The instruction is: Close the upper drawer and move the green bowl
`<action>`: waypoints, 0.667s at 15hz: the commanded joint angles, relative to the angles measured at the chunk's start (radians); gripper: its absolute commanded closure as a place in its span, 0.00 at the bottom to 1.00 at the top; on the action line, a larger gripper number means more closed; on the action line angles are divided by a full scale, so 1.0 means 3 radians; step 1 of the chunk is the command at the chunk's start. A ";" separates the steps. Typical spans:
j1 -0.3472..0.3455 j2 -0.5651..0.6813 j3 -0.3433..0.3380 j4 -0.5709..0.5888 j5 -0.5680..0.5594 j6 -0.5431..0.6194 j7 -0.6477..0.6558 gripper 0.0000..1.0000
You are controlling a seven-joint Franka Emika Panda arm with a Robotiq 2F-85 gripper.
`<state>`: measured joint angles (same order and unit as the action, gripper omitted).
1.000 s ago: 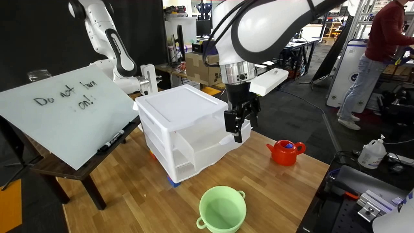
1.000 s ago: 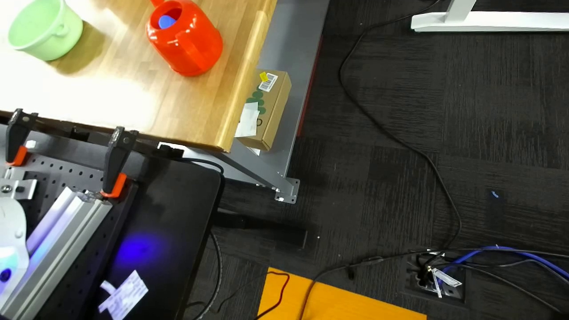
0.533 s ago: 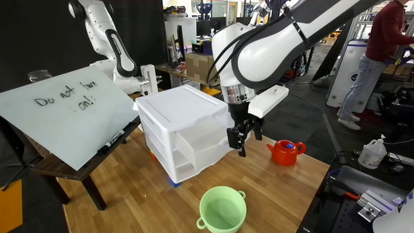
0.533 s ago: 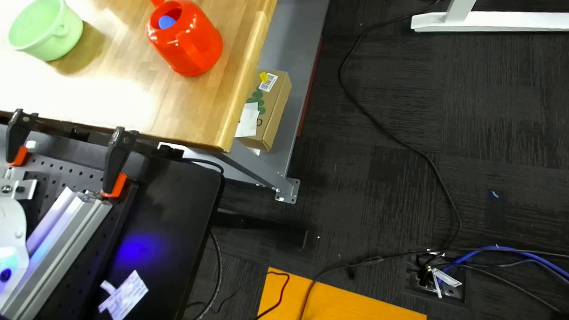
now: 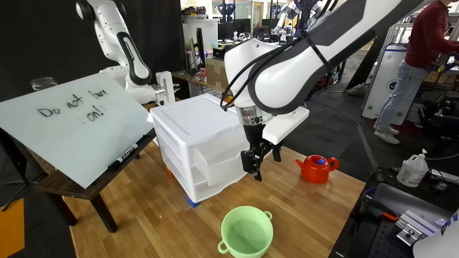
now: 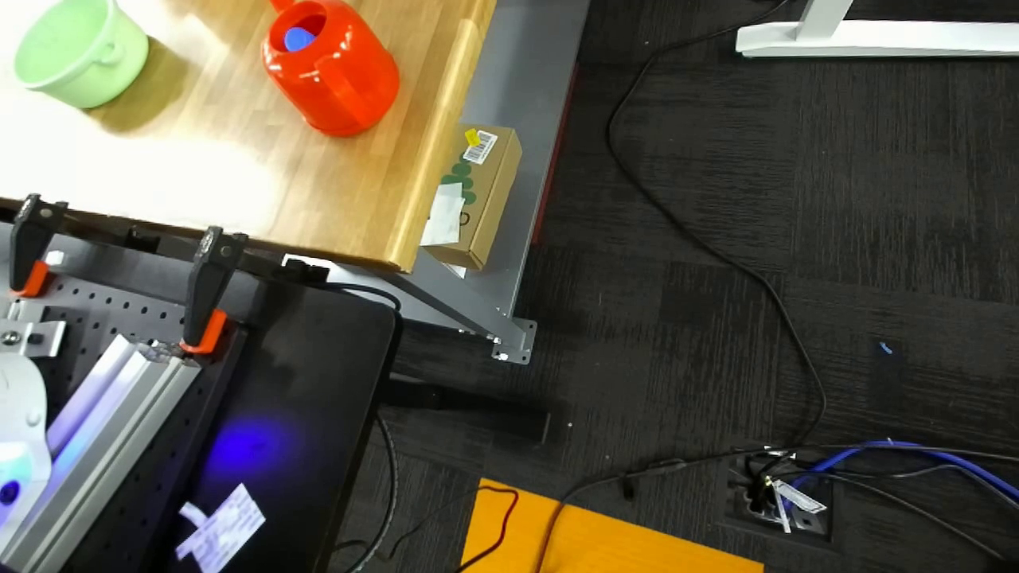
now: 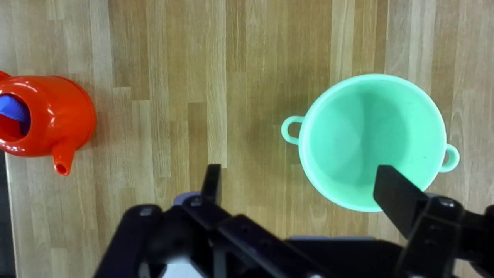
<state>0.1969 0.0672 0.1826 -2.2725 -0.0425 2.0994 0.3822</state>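
Step 1 looks in hand: upper drawer juts from cabinet, my claw spread, empty, near the drawer front. Next probably calls for pushing inward; green bowl sits on desk.

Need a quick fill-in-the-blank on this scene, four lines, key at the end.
1. The whiteboard reads "Do not turn ____!"
2. The green bowl has ____ loop handles.
3. The upper drawer sticks ____ of its white cabinet.
4. The object inside the red teapot is coloured ____.

Missing words: on; two; out; blue.
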 commanded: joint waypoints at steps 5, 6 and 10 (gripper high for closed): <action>0.0007 0.0222 -0.0065 0.0563 -0.0204 -0.0270 0.0035 0.00; -0.0001 0.0234 -0.0080 0.0603 -0.0192 -0.0296 0.0018 0.00; -0.0053 0.0252 -0.0151 0.0727 -0.0142 -0.0428 -0.0086 0.00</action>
<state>0.1919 0.1199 0.1473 -2.1030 -0.0860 2.0243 0.3829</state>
